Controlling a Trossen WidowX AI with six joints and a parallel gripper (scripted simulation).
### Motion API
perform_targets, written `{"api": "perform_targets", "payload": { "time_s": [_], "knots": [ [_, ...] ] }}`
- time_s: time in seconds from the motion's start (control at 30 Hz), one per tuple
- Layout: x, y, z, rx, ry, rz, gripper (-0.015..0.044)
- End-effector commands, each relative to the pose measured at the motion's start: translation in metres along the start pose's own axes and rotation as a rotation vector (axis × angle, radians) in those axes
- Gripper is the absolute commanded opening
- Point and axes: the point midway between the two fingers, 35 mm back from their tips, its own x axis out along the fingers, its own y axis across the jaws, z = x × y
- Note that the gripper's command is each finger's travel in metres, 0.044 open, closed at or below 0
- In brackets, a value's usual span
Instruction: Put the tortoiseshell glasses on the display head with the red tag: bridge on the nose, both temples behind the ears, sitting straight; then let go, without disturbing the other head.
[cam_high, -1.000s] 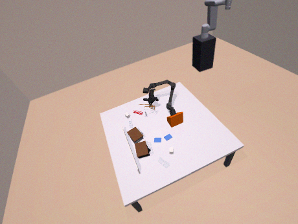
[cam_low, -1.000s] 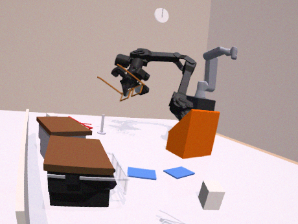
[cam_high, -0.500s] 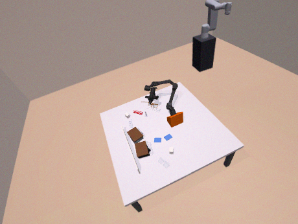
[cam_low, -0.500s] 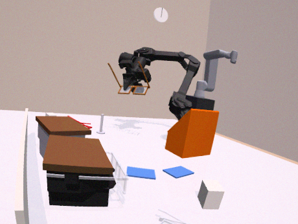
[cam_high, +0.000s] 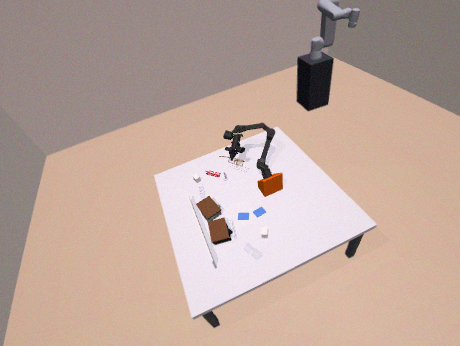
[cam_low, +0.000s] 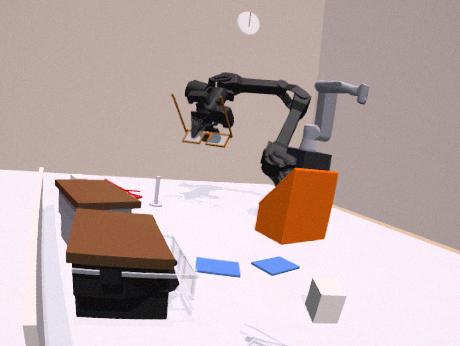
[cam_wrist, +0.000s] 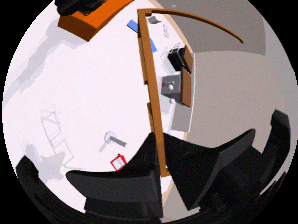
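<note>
Apparently no readable lettering; pincer (cam_high: 232, 157) (cam_low: 205, 136) (cam_wrist: 154, 136) nearly closed around the tortoiseshell glasses (cam_high: 237, 161) (cam_low: 218, 145) (cam_wrist: 154, 107).

The top view looks steeply down from high above and well back, taking in the whole bench (cam_high: 310, 220) (cam_low: 225, 320) (cam_wrist: 60, 95), the surrounding floor and the walls, so everything on the bench shows small. The exterior view sits much nearer and lower, just above the bench's surface, and looks across it past two brown-topped heads toward the arm (cam_high: 267, 150) (cam_low: 260, 86), with a wall clock (cam_low: 248, 23) behind. The wrist view looks out past the claw (cam_high: 232, 156) (cam_low: 204, 135) (cam_wrist: 161, 150) from very close, its round fisheye picture tilted, facing down and over the bench toward the heads. The top and exterior views share the arm, both heads and the orange wedge-shaped block (cam_high: 271, 184) (cam_low: 300, 207) (cam_wrist: 90, 22); the wrist view shares that block and the heads.
</note>
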Motion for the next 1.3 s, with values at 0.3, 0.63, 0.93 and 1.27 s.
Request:
{"api": "perform_targets", "payload": {
  "time_s": [0.3, 0.63, 0.93, 1.27],
  "knots": [
    [0.000, 0.000, 0.000, 0.006, -0.001, 0.002, 0.0000],
    [0.007, -0.001, 0.000, 0.034, -0.026, 0.019, 0.0000],
    [0.043, -0.008, 0.004, 0.165, -0.133, 0.138, 0.0000],
    [0.081, -0.020, 0.015, 0.276, -0.191, 0.306, 0.0000]
  ]
}}
